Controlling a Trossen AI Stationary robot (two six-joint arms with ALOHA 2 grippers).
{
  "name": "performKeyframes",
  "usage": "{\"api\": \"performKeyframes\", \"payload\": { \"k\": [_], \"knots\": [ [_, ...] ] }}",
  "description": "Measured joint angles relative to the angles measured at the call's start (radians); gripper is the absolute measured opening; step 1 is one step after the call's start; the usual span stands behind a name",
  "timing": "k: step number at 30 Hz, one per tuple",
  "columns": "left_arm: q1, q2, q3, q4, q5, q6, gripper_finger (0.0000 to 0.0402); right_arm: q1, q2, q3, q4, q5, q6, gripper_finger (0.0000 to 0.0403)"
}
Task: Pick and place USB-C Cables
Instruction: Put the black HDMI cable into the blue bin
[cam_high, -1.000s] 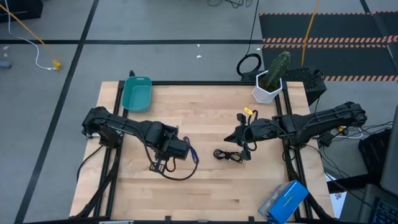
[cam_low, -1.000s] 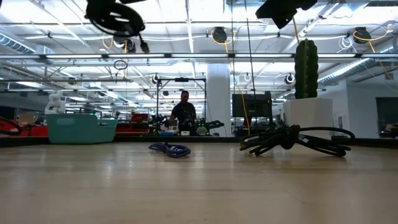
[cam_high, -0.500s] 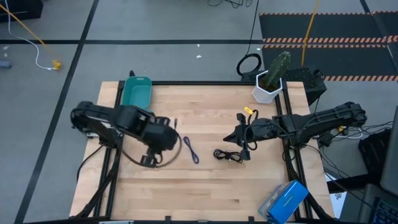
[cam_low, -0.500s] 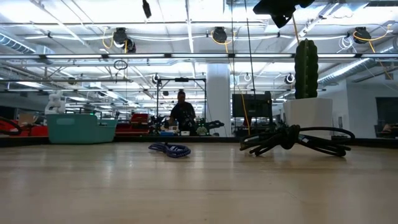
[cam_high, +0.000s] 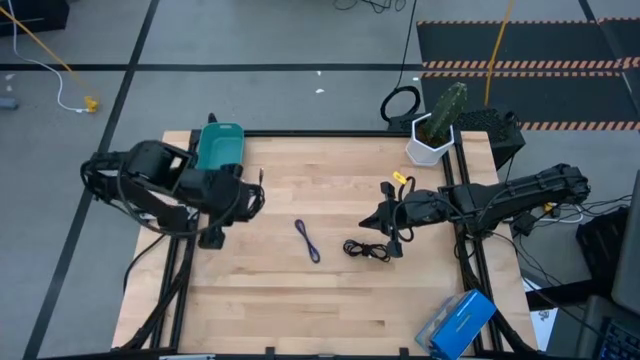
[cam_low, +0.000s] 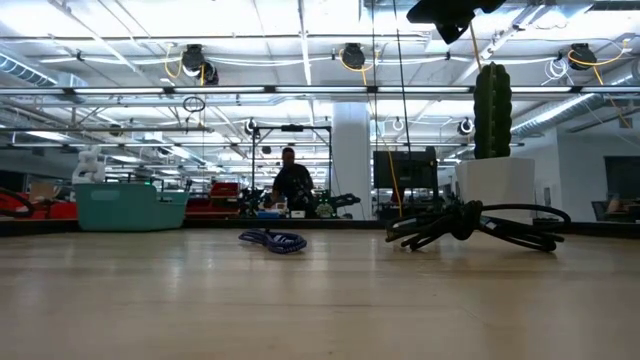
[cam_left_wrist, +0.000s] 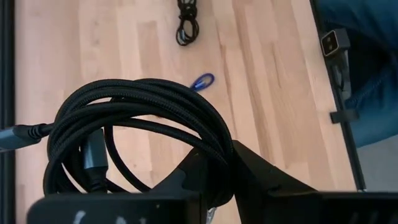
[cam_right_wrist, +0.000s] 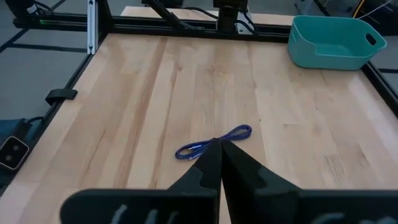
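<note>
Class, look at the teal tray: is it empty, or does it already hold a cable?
Empty. The right wrist view shows the teal tray with a bare inside; the blue cable lies on the table.

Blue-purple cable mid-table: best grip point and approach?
Probably the middle of the blue-purple cable, from straight above. It lies flat on the table as a narrow folded strand, apart from the black bundle, so fingers should close across its width. The right gripper is nearest.

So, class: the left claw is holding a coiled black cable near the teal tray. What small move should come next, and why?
Probably carry the left claw on over the tray before opening. It grips a coiled black cable but hangs just beside the tray. The blue cable and the other black cable lie on the table.
</note>
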Motion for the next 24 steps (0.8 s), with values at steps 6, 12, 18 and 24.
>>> {"api": "performKeyframes", "payload": {
  "k": [6,12,18,24],
  "knots": [
    [0.084,-0.005,0.0,0.001,0.0,0.075,0.0051,0.0,0.0,0.0,0.0,0.001,-0.022,0.0],
    [0.182,-0.005,0.0,0.001,0.0,0.155,0.0051,0.0,0.0,0.0,0.0,0.0,-0.015,0.0],
    [0.286,-0.005,0.0,0.001,0.0,0.226,0.0051,0.003,0.0,0.0,-0.007,-0.001,0.002,0.0],
    [0.397,-0.005,0.0,0.001,0.008,0.298,0.0051,0.011,0.0,0.0,-0.009,-0.002,0.002,0.0]
  ]
}}
